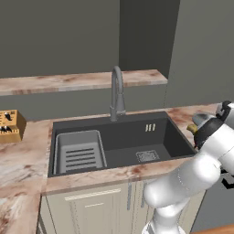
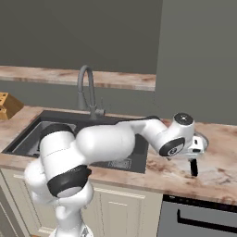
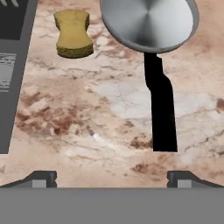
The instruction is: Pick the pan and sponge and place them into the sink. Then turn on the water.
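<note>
The pan (image 3: pixel 148 22) is round shiny steel and lies on the marble counter to the right of the sink (image 1: pixel 157 119). Its straight black handle (image 3: pixel 160 109) points toward my hand. Beside the pan, closer to the sink, rests the yellow-brown sponge (image 3: pixel 73 33). My gripper (image 3: pixel 112 178) hovers above the counter near the handle's end, open, with nothing between its fingertips (image 3: pixel 43 178). In the right base view my hand sits over the pan (image 2: pixel 202 139), whose handle (image 2: pixel 194 167) sticks out below. The left base view shows a sliver of the pan (image 1: pixel 201 119) behind my arm. No water runs.
A tall grey arched faucet (image 1: pixel 117 93) stands behind the basin. A grey ridged rack (image 1: pixel 78 153) fills the basin's left part and a drain grate (image 1: pixel 147 156) lies at its right. A wooden knife block (image 1: pixel 10 125) sits on the left counter. A grey wall rises behind the pan.
</note>
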### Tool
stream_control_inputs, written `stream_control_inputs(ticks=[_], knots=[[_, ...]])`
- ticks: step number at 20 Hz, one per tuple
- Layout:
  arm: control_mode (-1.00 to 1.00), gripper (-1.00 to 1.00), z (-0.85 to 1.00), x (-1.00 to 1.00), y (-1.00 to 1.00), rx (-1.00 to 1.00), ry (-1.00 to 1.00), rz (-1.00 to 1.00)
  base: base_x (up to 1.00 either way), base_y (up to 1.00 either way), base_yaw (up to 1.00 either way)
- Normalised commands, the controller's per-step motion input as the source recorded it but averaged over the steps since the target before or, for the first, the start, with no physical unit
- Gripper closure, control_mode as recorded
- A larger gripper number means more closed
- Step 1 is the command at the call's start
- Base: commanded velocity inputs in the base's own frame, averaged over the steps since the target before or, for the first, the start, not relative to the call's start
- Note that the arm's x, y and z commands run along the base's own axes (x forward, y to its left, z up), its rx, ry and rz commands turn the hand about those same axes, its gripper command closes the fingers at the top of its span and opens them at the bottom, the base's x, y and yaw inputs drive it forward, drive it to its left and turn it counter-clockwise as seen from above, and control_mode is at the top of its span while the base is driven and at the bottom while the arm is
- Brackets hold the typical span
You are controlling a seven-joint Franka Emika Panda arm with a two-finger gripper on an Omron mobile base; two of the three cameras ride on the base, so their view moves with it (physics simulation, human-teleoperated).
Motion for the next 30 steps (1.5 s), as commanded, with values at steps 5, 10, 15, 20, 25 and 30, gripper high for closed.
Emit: stream_control_inputs(ticks=[5, 10, 15, 20, 25, 30], knots=[[-1.0, -1.0, -0.17, 0.31, -0.4, 0.0, 0.0, 0.0, 0.0, 0.0, 0.0], [-1.0, -1.0, -0.18, 0.35, -0.31, 0.0, 0.0, 0.0, 0.0, 0.0, 0.0], [-1.0, -1.0, -0.21, 0.32, -0.31, 0.0, 0.01, 0.0, 0.0, 0.0, 0.0], [-1.0, -1.0, -0.18, 0.24, -0.39, 0.0, 0.0, 0.0, 0.0, 0.0, 0.0], [-1.0, -1.0, -0.1, 0.15, -0.46, 0.0, 0.0, 0.0, 0.0, 0.0, 0.0], [-1.0, -1.0, 0.0, 0.12, -0.47, 0.0, 0.0, 0.0, 0.0, 0.0, 0.0]])
